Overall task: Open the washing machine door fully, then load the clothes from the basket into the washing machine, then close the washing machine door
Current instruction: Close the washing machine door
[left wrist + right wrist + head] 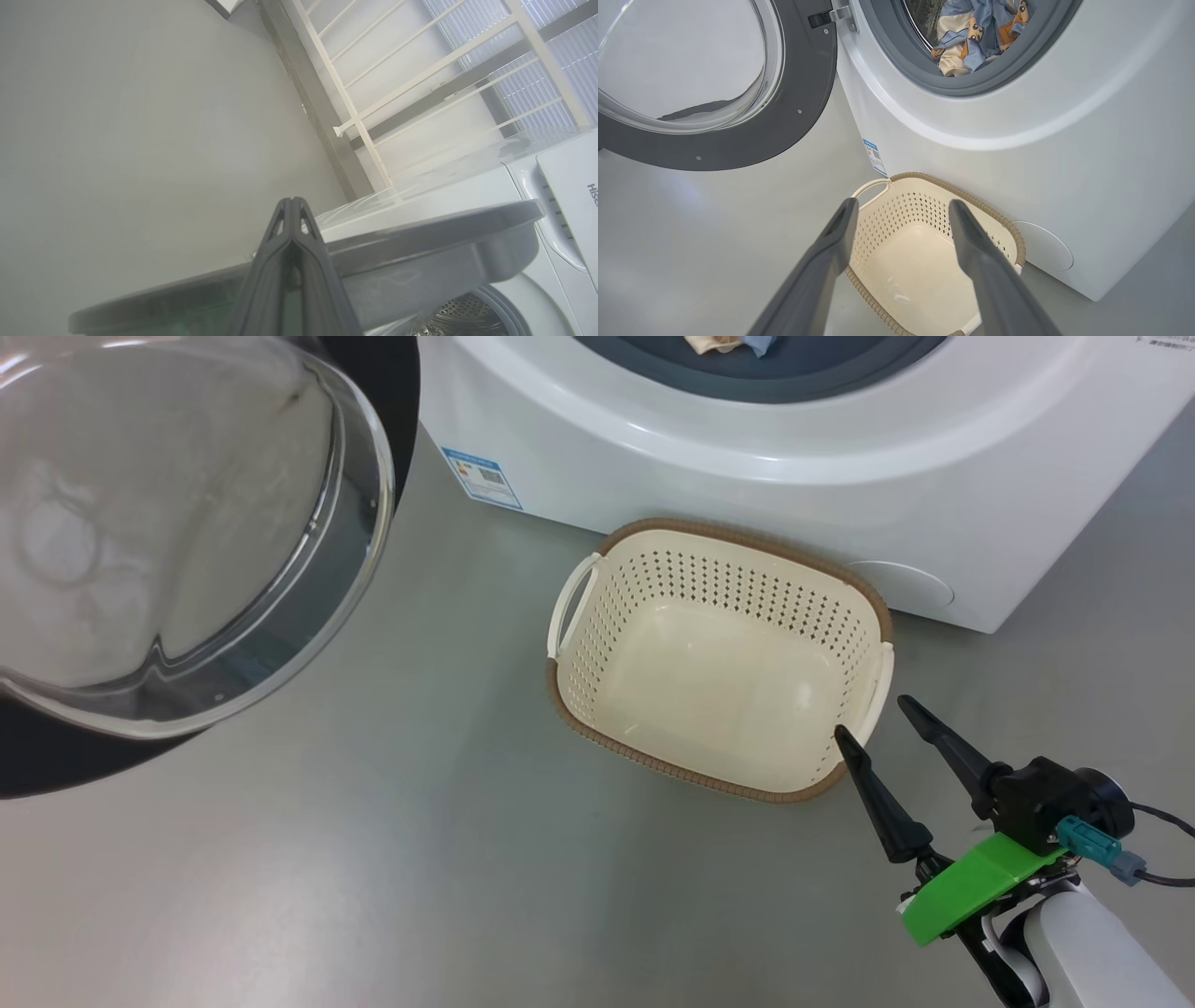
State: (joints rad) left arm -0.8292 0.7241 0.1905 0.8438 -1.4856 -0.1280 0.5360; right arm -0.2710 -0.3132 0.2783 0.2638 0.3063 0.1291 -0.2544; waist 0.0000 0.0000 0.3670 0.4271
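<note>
The clothes lie inside the washing machine and the basket is empty, so the open door needs closing. The left gripper, pinched shut behind its rim, should push steadily until it latches (right gripper gapes wide, holding nothing).

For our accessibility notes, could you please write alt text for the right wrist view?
Empty basket stands before the washer, which has clothes inside; the door stands open at left, and the open right tool hovers above the basket.
</note>
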